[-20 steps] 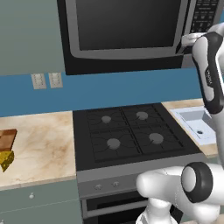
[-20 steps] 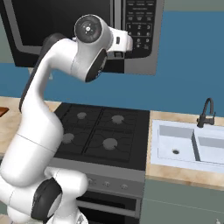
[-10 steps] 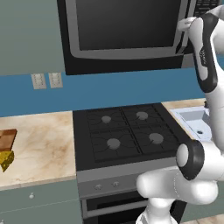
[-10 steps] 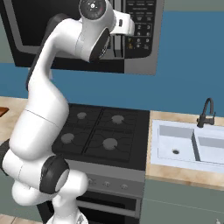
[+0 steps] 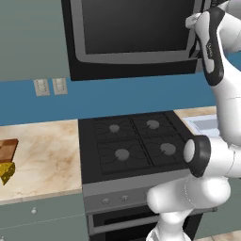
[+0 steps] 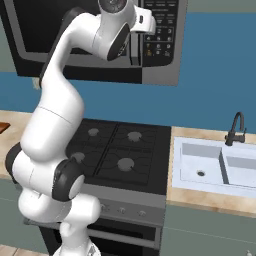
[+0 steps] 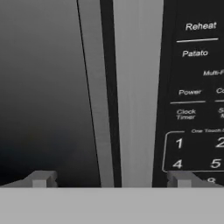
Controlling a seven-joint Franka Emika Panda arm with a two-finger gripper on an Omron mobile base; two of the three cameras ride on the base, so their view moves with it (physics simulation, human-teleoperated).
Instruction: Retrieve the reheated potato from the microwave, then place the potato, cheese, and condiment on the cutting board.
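1. Blue wall and marble counter [image 5: 42,150] filled the left base view, with a black stove [image 5: 136,143] in the middle. Above it hung the microwave [image 5: 136,33], its dark glass door closed. At the far left edge of the counter lay the cutting board [image 5: 8,149], and the yellow cheese [image 5: 6,172] sat just in front of it, touching or almost touching. The white arm reached up to the microwave's right end.

2. From the right base view, the arm rose over the stove, and the hand was in front of the microwave's button panel [image 6: 161,31]. A white sink [image 6: 215,165] with a dark faucet [image 6: 236,129] stood to the right.

3. Through the hand view, the gripper [image 7: 111,179] was wide, holding nothing. Its 2 fingertips [image 7: 41,178] stood on either side of the grey door handle [image 7: 135,92], close before the microwave. Panel words such as "Reheat" and "Potato" were readable.
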